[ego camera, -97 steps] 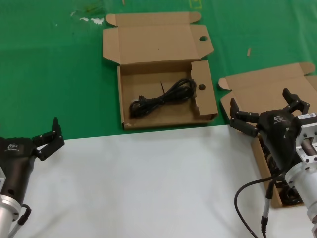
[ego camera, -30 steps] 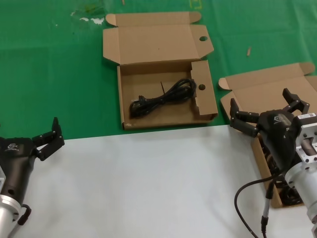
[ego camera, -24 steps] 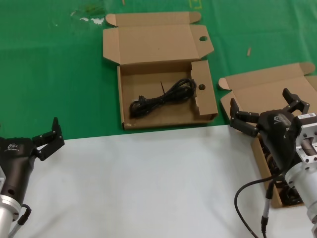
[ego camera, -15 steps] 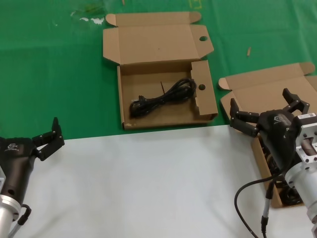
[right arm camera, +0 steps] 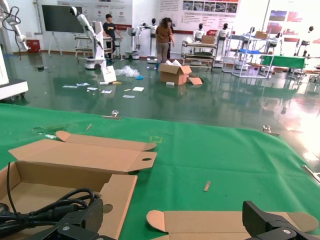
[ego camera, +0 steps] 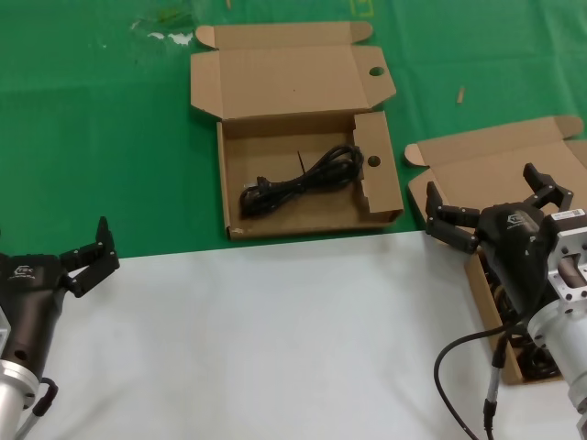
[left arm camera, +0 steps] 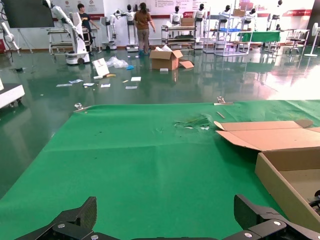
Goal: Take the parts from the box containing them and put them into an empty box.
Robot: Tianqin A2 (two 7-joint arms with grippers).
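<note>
Ahead-left of the empty, wide-open right gripper (ego camera: 488, 207), a shallow brown cardboard box with round holes (ego camera: 385, 203) holds one coiled black cord (ego camera: 301, 181); beneath that gripper, a plain brown cardboard box (ego camera: 486, 167) holds dark cords (ego camera: 541, 362). Left gripper (ego camera: 85, 252) idles open.

Left claw (ego camera: 92, 255): positioned raised at the robot's left, black wrist housing and silver forearm trailing back behind it. Fingers spread apart, nothing held between them; both fingertips (left arm camera: 80, 217) appear in the left wrist view with a wide gap.

Right claw (ego camera: 491, 213): positioned at the robot's right, raised, fingers spread wide, nothing gripped. A black cable (ego camera: 459, 367) loops below its wrist.
</note>
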